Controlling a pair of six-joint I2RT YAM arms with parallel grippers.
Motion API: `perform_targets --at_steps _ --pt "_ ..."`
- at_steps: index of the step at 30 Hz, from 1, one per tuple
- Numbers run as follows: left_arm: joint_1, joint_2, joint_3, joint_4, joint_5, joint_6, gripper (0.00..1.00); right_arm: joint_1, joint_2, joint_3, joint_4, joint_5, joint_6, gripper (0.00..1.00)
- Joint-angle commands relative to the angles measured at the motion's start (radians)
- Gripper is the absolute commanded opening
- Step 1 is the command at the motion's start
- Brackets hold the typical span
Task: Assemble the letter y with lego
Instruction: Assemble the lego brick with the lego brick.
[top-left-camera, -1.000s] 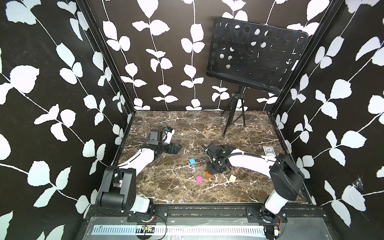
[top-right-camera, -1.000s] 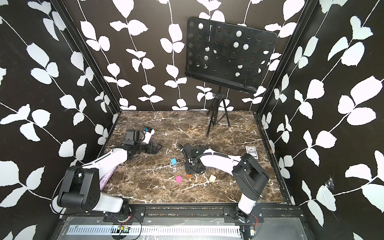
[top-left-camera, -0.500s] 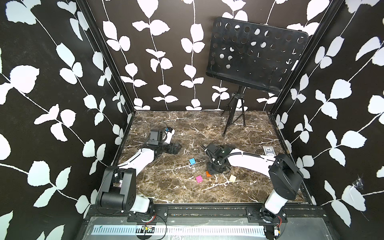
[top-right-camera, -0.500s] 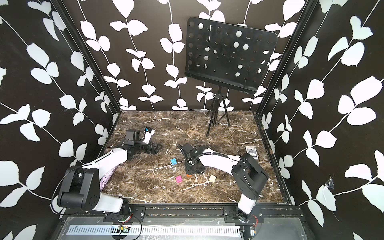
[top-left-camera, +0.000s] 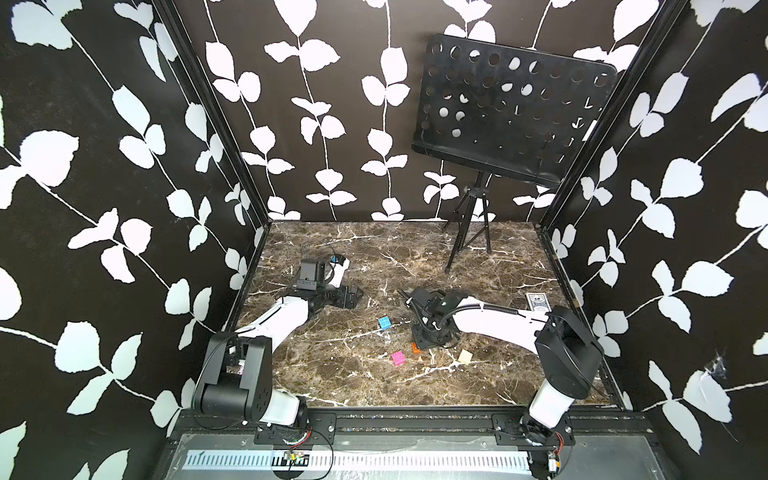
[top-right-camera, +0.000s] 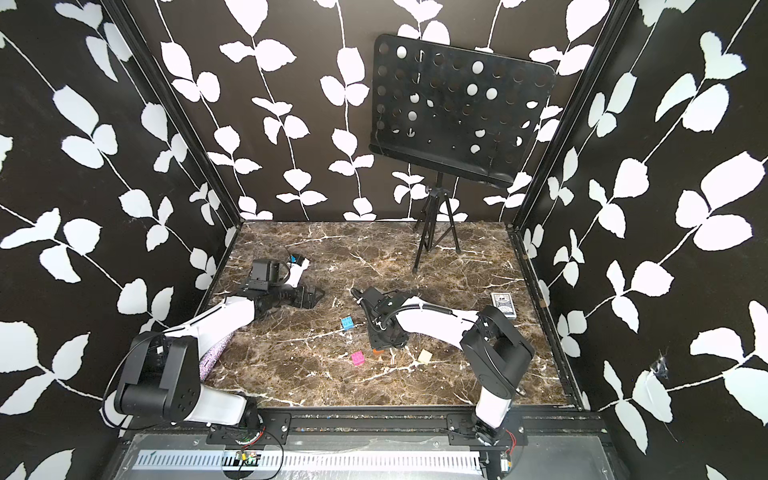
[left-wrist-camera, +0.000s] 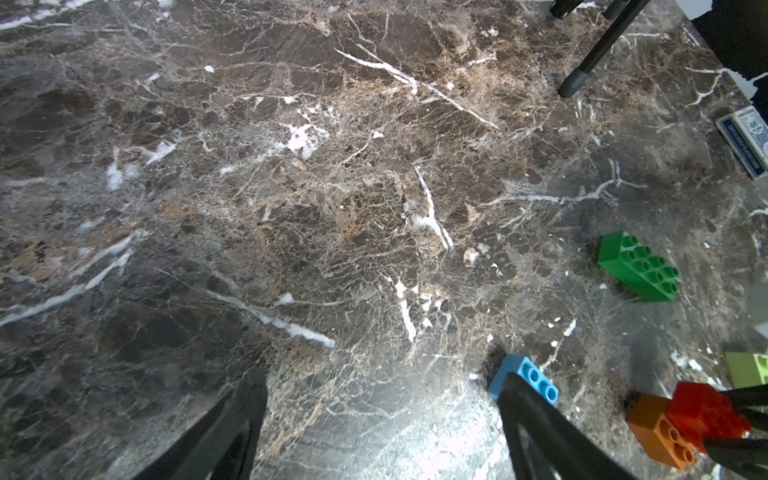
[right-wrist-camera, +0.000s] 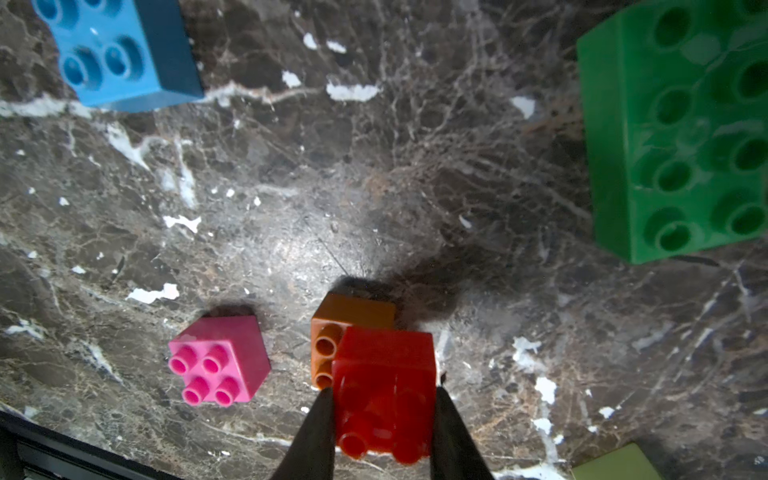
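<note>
right claw (right-wrist-camera: 384, 401) was clamped on red-orange square plastic brick (right-wrist-camera: 384, 361) | held offset over orange square plastic brick (right-wrist-camera: 353, 311) | risk judged: studs missed, lower brick shoved aside | left claw (left-wrist-camera: 380, 380) was spread wide

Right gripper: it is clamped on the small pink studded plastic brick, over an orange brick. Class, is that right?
No. The right wrist view shows the right gripper clamped on a red-orange square studded plastic brick, over the orange brick; the small pink studded plastic brick lies free on the marble tabletop.
</note>
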Motion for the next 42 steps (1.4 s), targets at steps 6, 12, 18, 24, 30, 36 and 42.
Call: perform_targets --at_steps 6,12,18,24,30,36,42 --pt "-0.001 -0.001 -0.016 0.006 0.005 -0.006 0.89 0.014 0.042 -0.026 -0.114 0.046 -0.004 0.25" --pt "-0.001 0.0 -0.015 0.008 0.006 -0.006 0.89 0.02 0.035 -0.028 -0.106 0.022 -0.017 0.24" --pt "-0.001 -0.001 -0.016 0.008 0.006 -0.007 0.89 0.021 0.027 -0.05 -0.085 -0.013 -0.016 0.24" --pt "-0.001 0.0 -0.016 0.009 0.008 -0.009 0.89 0.021 0.007 -0.065 -0.082 -0.037 -0.01 0.24" --pt "-0.001 -0.001 -0.017 0.01 0.008 -0.01 0.89 0.021 0.004 -0.062 -0.117 0.02 0.016 0.24" --pt "-0.001 -0.004 -0.021 0.012 0.008 -0.012 0.89 -0.023 0.043 -0.054 -0.15 0.079 0.018 0.23" --pt "-0.001 -0.004 -0.018 0.012 0.007 -0.011 0.89 -0.042 0.079 -0.021 -0.192 0.109 -0.035 0.23"
